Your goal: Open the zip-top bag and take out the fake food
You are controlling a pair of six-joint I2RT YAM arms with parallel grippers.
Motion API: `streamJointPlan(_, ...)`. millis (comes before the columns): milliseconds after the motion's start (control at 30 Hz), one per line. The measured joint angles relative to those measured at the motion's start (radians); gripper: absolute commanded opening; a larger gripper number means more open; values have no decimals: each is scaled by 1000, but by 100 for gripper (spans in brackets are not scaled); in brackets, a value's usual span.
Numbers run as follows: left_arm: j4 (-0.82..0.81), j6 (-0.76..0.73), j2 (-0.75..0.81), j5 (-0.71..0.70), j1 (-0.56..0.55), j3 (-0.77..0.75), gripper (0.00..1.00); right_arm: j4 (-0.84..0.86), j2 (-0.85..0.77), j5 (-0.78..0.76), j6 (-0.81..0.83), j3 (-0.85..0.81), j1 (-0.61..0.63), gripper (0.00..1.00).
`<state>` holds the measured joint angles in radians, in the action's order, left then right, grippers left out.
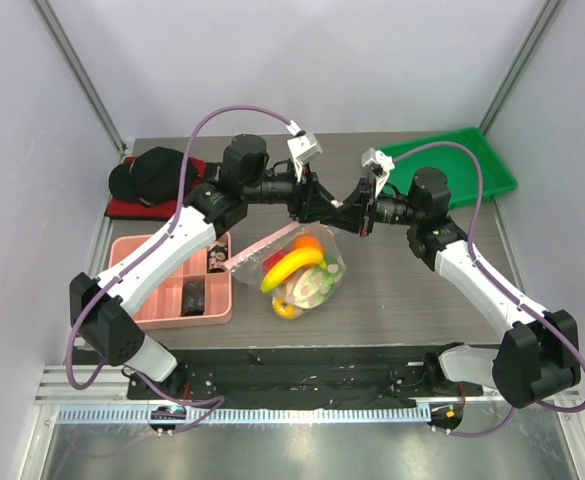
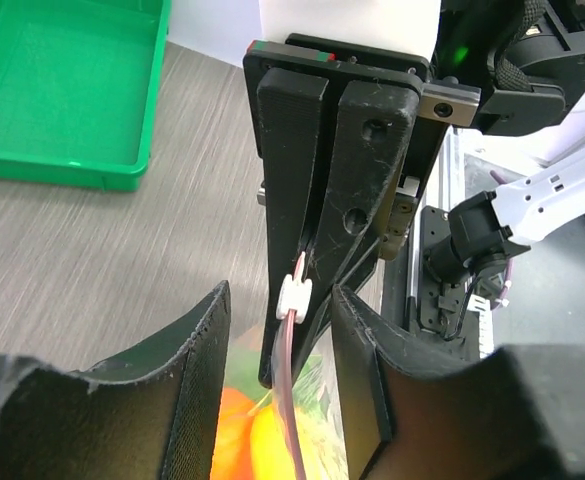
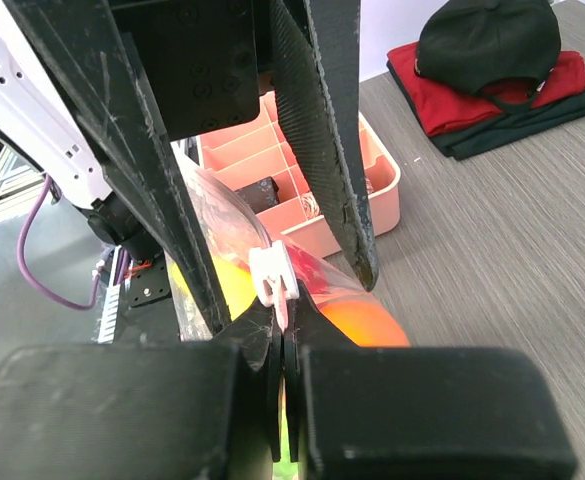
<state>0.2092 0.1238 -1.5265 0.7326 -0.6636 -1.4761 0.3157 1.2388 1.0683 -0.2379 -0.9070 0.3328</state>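
Observation:
The zip-top bag (image 1: 317, 280) hangs slightly lifted at the table's middle. It holds the fake food: a banana (image 1: 292, 266), an orange (image 1: 308, 243), a cabbage (image 1: 310, 290) and a lemon (image 1: 285, 308). My right gripper (image 3: 285, 325) is shut on the pink zip strip (image 2: 290, 380) just beside the white slider (image 3: 272, 272); from above it (image 1: 350, 222) sits over the bag's top. My left gripper (image 2: 280, 300) is open, its fingers (image 2: 197, 380) straddling the strip and the slider (image 2: 294, 293) without touching them. From above it (image 1: 317, 208) faces the right gripper closely.
A pink compartment tray (image 1: 162, 285) with small dark items lies left of the bag. A green tray (image 1: 452, 170) lies at the back right. A black cap (image 1: 152, 172) on red cloth lies at the back left.

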Motion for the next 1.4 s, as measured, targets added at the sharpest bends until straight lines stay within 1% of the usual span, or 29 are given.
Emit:
streamJointPlan(133,-49,32,6,29,15,24,35,-3,0,2,0,0,0,1)
streamJointPlan(367,-113,84,11,55,45,44,30,-7,0,8,3,0,2,1)
streamJointPlan(600,-136,104,11,76,45,44,31,-8,0,11,3,0,3,1)
streamJointPlan(867,-151,108,8,108,45,44,29,-11,0,16,3,-2,8,1)
streamJointPlan(933,-153,109,3,118,45,44,32,-15,0,16,5,-6,8,1)
streamJointPlan(1033,-152,109,-2,129,45,46,33,-27,0,17,8,-11,8,1)
streamJointPlan(1067,-152,109,-2,132,45,47,31,-29,0,17,8,-12,8,1)
streamJointPlan(1133,-153,109,-2,134,45,50,20,-34,0,17,11,-15,9,1)
streamJointPlan(1167,-153,111,-2,134,45,53,18,-35,0,18,11,-15,9,1)
streamJointPlan(1200,-153,111,-2,135,45,56,12,-37,0,18,11,-15,9,1)
streamJointPlan(1267,-154,116,-2,135,45,58,6,-43,0,16,12,-15,8,1)
streamJointPlan(1300,-156,119,-2,141,44,58,0,-45,0,14,12,-15,8,1)
streamJointPlan(1400,-156,124,-2,139,44,59,0,-46,0,3,12,-15,8,1)
